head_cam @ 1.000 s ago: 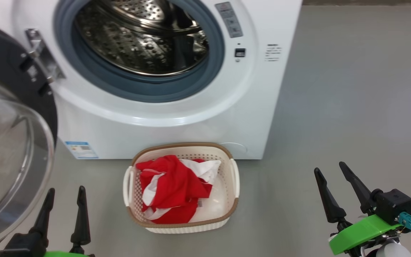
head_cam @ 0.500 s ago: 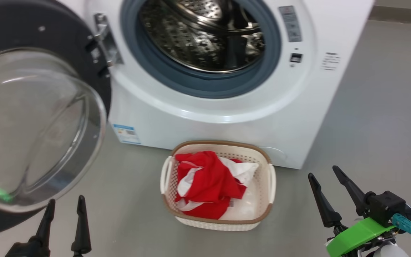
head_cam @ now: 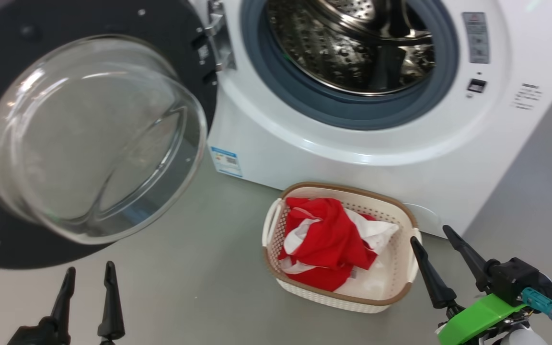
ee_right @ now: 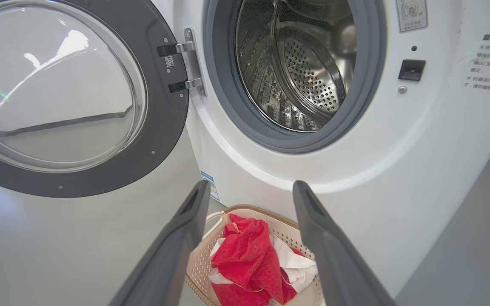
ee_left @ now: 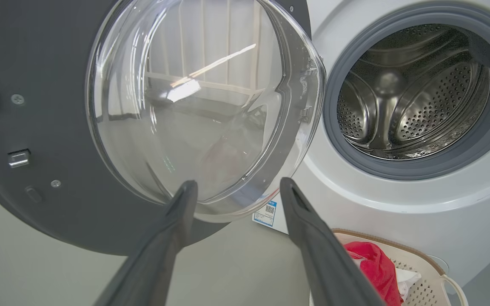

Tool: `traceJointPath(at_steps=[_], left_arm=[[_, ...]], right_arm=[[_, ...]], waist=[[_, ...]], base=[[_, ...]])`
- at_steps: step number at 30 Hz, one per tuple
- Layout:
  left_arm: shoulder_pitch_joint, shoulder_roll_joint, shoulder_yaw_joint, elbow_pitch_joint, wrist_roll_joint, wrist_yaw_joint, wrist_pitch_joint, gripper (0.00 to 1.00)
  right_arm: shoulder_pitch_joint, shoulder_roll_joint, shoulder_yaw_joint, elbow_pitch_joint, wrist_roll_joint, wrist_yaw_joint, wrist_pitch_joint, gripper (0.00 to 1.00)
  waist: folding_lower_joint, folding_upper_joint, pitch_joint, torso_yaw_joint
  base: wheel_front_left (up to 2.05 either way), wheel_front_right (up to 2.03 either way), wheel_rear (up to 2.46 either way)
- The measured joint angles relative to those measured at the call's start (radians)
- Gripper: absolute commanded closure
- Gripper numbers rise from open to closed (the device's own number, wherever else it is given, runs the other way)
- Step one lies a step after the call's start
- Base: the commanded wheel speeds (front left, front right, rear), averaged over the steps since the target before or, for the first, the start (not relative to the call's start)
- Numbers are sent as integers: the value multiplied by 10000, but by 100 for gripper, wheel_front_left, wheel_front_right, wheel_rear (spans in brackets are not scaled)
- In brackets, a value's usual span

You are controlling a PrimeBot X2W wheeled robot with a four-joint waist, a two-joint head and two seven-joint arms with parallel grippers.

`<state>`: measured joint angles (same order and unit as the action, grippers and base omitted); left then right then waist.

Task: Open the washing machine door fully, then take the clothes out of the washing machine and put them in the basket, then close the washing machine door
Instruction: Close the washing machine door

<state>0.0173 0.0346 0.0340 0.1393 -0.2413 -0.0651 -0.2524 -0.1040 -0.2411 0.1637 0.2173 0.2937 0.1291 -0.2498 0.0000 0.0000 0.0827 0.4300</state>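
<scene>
- Okay, we see the washing machine door (head_cam: 91,139) swung wide open. It hangs off its metal hinge (head_cam: 218,45) at 9 o'clock of the drum opening, with the glass bowl bulging toward the camera.
- The washing machine (head_cam: 333,153) sits at 12 to 1 o'clock in the head view. Its perforated steel drum (head_cam: 352,52) is exposed inside the grey rubber ring (head_cam: 348,115).
- We spot a blue label (head_cam: 225,162) on the machine front, at 7 o'clock of the drum.
- The basket (head_cam: 348,189) is on the grey floor (head_cam: 199,268) just in front of the machine, at 5 o'clock from the head view's centre.
- The clothes (head_cam: 328,239) are heaped inside the basket, red with white. They are bunched toward its 9 o'clock side, with bare basket bottom at 3 o'clock.
- The left gripper (head_cam: 89,266) is at 7 o'clock with its fingers parted and nothing between them. In the left wrist view we see it pointing at the lower edge of the door glass.
- The right gripper (head_cam: 431,234) is at 4 o'clock with its fingers spread, empty. In the head view one fingertip overlaps the basket's 3 o'clock handle, and we cannot tell whether they touch.
- In the right wrist view the basket and clothes sit at 6 o'clock, between the fingers.
</scene>
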Motion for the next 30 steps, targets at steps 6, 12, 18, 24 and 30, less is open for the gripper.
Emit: traceJointPath(at_steps=[6, 12, 18, 24, 30], left_arm=[[198, -2, -113, -44, -92, 138, 0, 0], [250, 0, -121, -107, -242, 282, 0, 0], [400, 0, -144, -215, -334, 355, 0, 0], [415, 0, -136, -318, -337, 428, 0, 0], [416, 0, -167, -366, -353, 428, 0, 0]], right_arm=[[-70, -23, 286, 82, 2, 0, 0, 0], [-523, -15, 646, 165, 81, 0, 0, 0], [-662, -2, 859, 261, 104, 0, 0, 0], [-662, -2, 892, 293, 107, 0, 0, 0], [-662, -19, 884, 303, 171, 0, 0, 0]], waist=[[0, 0, 43, 604], [0, 0, 55, 994], [0, 0, 82, 1044], [1, 0, 64, 1036], [0, 0, 85, 1031]], base=[[0, 0, 0], [0, 0, 0], [0, 0, 0], [0, 0, 0], [0, 0, 0]])
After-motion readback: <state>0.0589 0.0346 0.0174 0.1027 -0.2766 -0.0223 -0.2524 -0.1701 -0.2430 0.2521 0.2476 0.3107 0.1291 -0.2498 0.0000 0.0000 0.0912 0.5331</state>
